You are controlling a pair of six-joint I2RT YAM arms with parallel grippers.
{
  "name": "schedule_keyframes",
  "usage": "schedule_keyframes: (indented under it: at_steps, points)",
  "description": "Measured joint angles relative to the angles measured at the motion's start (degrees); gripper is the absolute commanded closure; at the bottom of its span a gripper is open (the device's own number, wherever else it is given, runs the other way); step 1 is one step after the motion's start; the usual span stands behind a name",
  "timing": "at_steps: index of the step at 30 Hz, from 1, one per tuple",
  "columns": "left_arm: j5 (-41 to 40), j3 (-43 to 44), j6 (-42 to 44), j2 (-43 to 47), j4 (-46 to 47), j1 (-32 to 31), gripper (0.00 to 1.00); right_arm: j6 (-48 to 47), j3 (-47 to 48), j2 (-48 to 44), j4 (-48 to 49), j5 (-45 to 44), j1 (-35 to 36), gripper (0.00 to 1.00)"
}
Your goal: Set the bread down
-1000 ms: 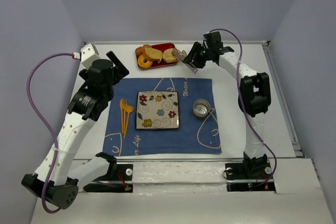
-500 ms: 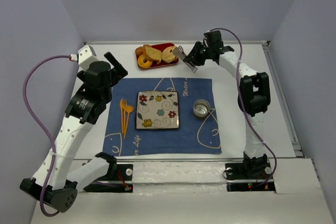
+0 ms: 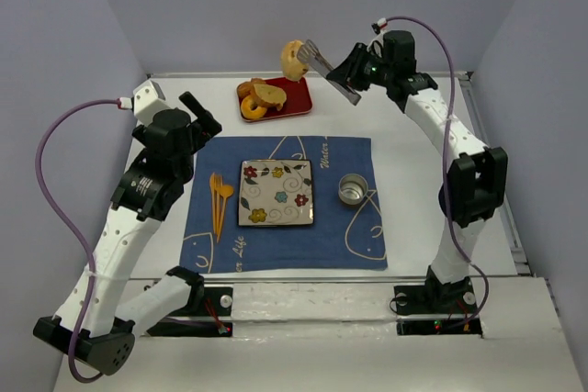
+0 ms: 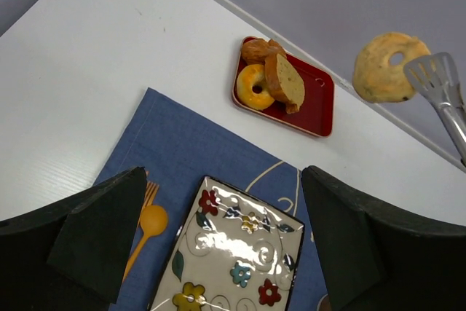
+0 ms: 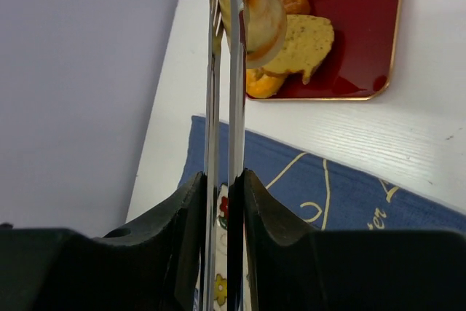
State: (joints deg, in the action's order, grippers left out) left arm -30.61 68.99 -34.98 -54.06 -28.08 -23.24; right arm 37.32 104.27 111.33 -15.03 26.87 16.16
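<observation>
The bread [image 3: 294, 60], a round pale tan bun with a small hole, hangs in the air above the back of the red tray [image 3: 300, 101], pinched in the tips of metal tongs [image 3: 329, 68]. My right gripper [image 3: 355, 75] is shut on the tongs' handles. The right wrist view shows the tongs [image 5: 224, 107] between my fingers and the bread [image 5: 258, 12] at their tips. The left wrist view shows the bread [image 4: 382, 67] beside the tongs [image 4: 440, 89]. My left gripper [image 3: 204, 109] is open and empty above the mat's left side.
The red tray holds an orange-yellow ring doughnut [image 3: 253, 109] and a toasted slice [image 3: 269, 95]. A flowered square plate [image 3: 276, 193] lies on a blue mat [image 3: 211, 245], with orange cutlery [image 3: 220, 201] to its left and a metal cup [image 3: 352, 189] to its right.
My right arm has lifted the tongs with the bread up off the red tray, into the air. The left arm has barely shifted.
</observation>
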Motion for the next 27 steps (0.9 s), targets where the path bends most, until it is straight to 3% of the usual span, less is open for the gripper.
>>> schedule_keyframes:
  at_steps: [9, 18, 23, 27]
  points:
    - [-0.02, 0.0, 0.0, 0.04, 0.02, 0.0, 0.01, -1.11, -17.09, -14.49, 5.09, 12.15, 0.26, 0.93]
    - [0.04, -0.04, -0.02, 0.0, 0.22, 0.0, 0.01, -9.62, -40.61, -30.34, -3.67, 22.93, 6.75, 0.93]
    - [1.18, -0.04, 0.0, -1.29, 1.18, 0.0, 0.01, -13.51, -45.55, -30.86, -7.52, 28.2, 8.98, 0.93]
    - [2.27, -0.04, -0.02, -2.78, 1.18, 0.0, 0.01, -14.69, -46.31, -29.62, -9.27, 26.91, 9.44, 0.92]
